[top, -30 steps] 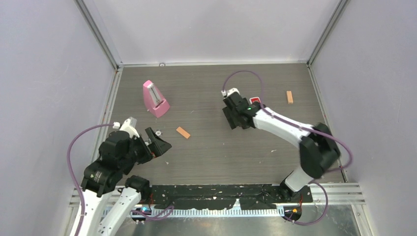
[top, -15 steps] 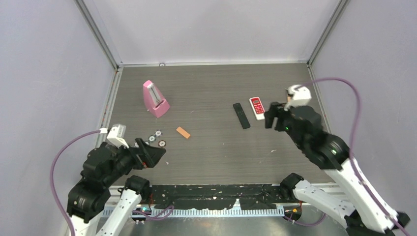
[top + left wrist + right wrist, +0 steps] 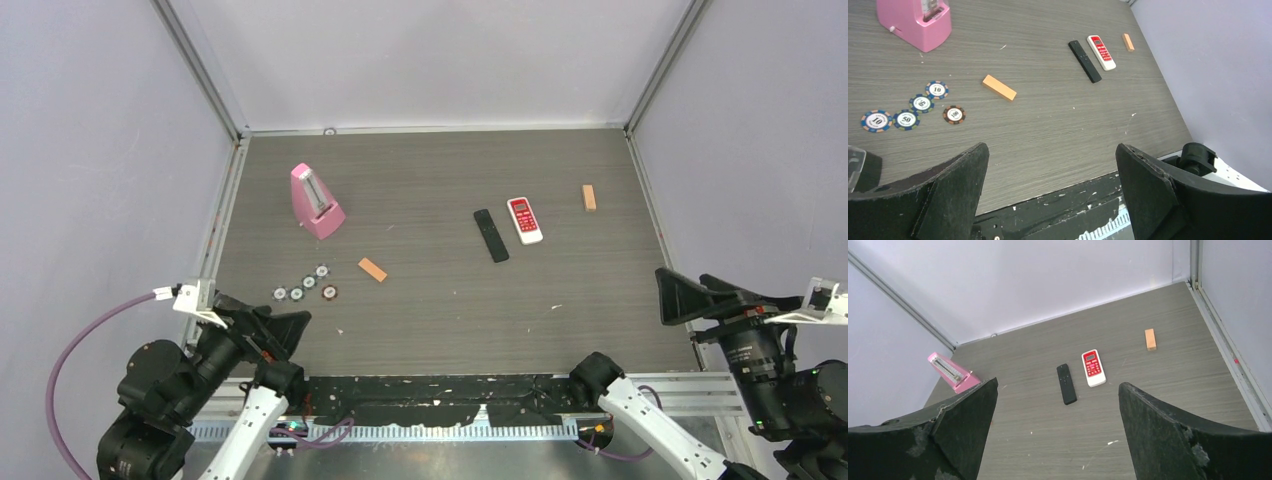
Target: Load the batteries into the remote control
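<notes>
Our left end effector (image 3: 1050,150) and right end effector (image 3: 1058,386) both gape wide and hold nothing, low in the top view's corners. The black remote (image 3: 490,235) and red-and-white remote (image 3: 524,220) lie right of centre on the tabletop (image 3: 450,310). We see no batteries, so we might grab the orange block (image 3: 372,269) or the chips (image 3: 305,285) by mistake.

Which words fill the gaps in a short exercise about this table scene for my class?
The metronome is coloured ____. The black remote lies beside a white remote with a ____ face. The poker chips number ____. The left gripper and the right gripper both stand ____, holding nothing.
Missing words: pink; red; five; open.
</notes>
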`<state>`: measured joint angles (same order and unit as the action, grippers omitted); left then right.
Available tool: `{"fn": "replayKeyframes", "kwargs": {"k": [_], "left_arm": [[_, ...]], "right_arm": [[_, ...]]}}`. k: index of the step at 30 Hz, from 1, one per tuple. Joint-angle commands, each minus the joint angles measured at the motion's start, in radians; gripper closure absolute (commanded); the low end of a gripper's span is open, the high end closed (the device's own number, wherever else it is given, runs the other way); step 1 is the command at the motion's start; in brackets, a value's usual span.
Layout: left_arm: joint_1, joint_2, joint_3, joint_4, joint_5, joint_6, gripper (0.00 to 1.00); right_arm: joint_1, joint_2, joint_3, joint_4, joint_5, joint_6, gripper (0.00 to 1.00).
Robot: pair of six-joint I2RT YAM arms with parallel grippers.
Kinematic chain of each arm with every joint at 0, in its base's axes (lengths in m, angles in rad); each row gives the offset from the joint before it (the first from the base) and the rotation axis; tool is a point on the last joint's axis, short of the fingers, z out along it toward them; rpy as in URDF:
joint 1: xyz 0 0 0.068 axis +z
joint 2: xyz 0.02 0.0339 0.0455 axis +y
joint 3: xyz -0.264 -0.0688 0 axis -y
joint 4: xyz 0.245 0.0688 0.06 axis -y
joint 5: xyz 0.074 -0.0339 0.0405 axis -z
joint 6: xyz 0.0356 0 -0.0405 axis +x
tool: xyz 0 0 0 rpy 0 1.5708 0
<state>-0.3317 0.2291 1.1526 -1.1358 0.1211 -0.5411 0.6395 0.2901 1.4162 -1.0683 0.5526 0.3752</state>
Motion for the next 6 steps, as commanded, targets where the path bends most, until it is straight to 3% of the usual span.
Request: {"fn": "replayKeyframes", "kwargs": {"k": [1,6], "left_arm": [[0.002,-0.019,0.021,-0.024,-0.038,0.023,0.0],[0.002,-0.01,0.041,-0.048,-0.034,0.021,0.0]], "right_arm": [[0.0,0.044,0.012,-0.052,-0.005,0.019,0.05],[-0.001,0.056,0.005,-0.042,-0.022,0.032,0.05]]}}
